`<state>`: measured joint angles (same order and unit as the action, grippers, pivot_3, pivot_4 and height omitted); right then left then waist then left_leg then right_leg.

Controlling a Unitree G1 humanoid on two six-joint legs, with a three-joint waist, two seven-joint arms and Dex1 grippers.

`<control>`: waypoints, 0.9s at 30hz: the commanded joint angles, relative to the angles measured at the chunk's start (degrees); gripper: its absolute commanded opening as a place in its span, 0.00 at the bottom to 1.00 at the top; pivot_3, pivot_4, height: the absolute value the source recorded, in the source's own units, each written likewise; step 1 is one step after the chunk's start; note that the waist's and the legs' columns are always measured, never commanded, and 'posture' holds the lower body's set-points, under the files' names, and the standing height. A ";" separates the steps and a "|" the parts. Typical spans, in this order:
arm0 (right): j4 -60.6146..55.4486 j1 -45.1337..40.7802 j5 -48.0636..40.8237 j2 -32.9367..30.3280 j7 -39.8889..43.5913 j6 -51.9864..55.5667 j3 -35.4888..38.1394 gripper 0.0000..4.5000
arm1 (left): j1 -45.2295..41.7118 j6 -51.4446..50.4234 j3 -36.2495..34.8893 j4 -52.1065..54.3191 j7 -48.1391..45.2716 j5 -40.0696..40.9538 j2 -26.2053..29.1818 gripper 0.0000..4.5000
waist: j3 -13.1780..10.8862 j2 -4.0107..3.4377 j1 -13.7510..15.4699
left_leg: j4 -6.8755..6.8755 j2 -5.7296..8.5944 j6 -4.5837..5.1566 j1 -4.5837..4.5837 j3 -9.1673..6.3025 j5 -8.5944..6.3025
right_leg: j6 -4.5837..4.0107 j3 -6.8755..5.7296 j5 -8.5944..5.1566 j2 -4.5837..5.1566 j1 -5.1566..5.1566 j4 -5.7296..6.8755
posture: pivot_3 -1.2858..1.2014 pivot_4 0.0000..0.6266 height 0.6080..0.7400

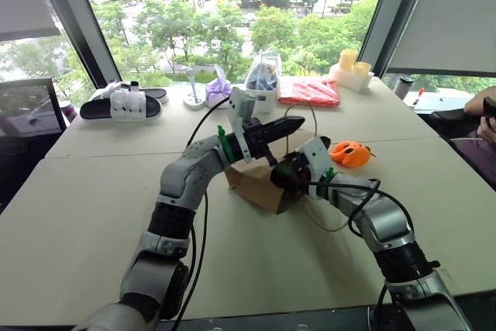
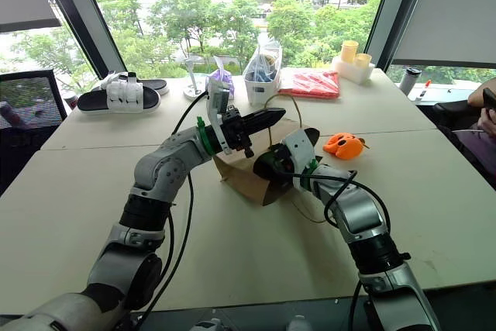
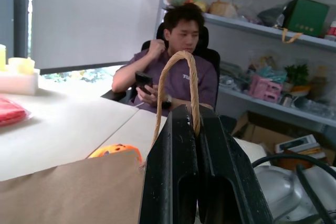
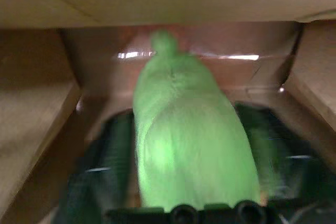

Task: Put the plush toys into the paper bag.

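Note:
The brown paper bag [image 1: 256,182] lies on its side mid-table, mouth toward my right arm. My left gripper [image 1: 293,125] is shut on the bag's tan cord handle [image 3: 178,77] and holds it up above the bag. My right gripper [image 1: 288,173] is pushed into the bag's mouth. In the right wrist view its dark fingers [image 4: 105,156] stand spread on either side of the light green plush toy [image 4: 189,145], which lies inside the bag against its brown walls [image 4: 42,103]. The orange plush toy [image 1: 350,153] rests on the table just right of the bag.
Along the far edge stand a red flat packet [image 1: 308,91], a purple pouch [image 1: 218,91], a white container [image 1: 262,83], yellow cups [image 1: 350,67] and a black-and-white sandal [image 1: 122,104]. A seated person [image 3: 181,61] holding a phone is at the table's right side.

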<state>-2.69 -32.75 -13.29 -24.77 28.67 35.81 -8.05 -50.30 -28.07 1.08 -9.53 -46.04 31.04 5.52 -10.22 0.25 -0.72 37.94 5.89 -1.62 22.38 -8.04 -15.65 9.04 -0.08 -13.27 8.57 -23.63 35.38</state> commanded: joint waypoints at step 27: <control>40.27 -13.12 6.76 -4.78 -15.99 -17.87 17.56 0.99 | -0.06 4.57 0.25 -1.61 0.32 -3.75 0.89 0.00 | 0.02 -0.05 -0.61 | -0.04 0.03 -0.03 -0.04 0.29 0.03 | -0.02 0.21 0.02 0.01 -0.09 0.14 | 0.52 0.24 1.00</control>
<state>29.88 -41.84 -8.80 -30.15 14.03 23.01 9.70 -49.81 -24.36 1.58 -13.80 -45.84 27.45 5.65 -10.20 0.19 -1.33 37.87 5.90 -1.67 22.35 -7.75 -15.61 9.01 0.11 -13.25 8.55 -23.75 35.49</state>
